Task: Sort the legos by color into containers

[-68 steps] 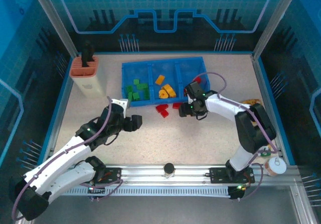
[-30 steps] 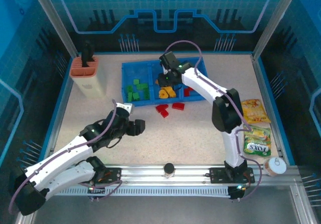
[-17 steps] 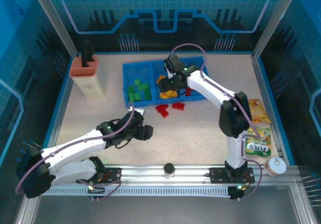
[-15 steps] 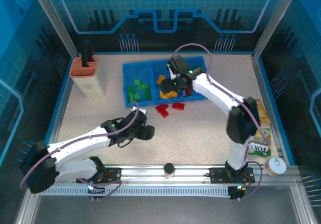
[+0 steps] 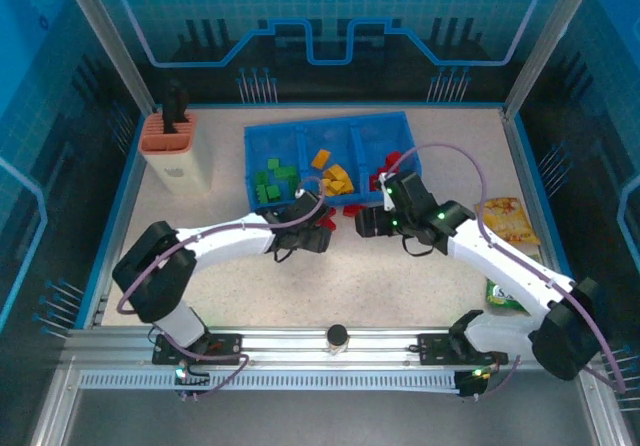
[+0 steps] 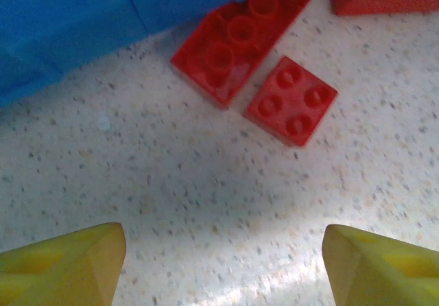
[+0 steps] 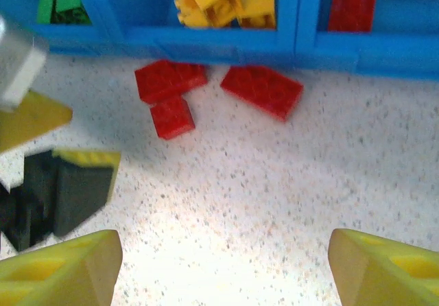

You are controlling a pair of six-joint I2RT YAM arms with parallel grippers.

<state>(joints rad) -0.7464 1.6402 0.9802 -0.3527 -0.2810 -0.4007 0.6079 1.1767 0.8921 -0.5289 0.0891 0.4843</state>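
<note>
Toward the far side of the speckled table point(image 5: 380, 286) sits the shallow blue tray point(image 5: 300, 126), its three compartments side by side: green legos point(image 5: 272, 181) in the left one, orange-yellow legos point(image 5: 333, 178) in the middle one, and sorted red legos point(image 5: 392, 159) in the right one. Both arms reach to the strip of table just in front of the tray, the left arm point(image 5: 225, 238) coming in from the left and the right arm point(image 5: 500, 266) from the right, so their tips face each other, near but apart. The left gripper point(image 6: 219, 265) has its yellow fingers spread wide over bare table with nothing between them, and the right gripper point(image 7: 219, 268) is likewise spread and empty. Three loose red legos lie on the table at the foot of the tray's near wall. They are an oblong brick point(image 6: 236, 42) close against the wall, a small square brick point(image 6: 291, 100) just beside it, and a flat brick point(image 7: 262, 90) a little further right.
</note>
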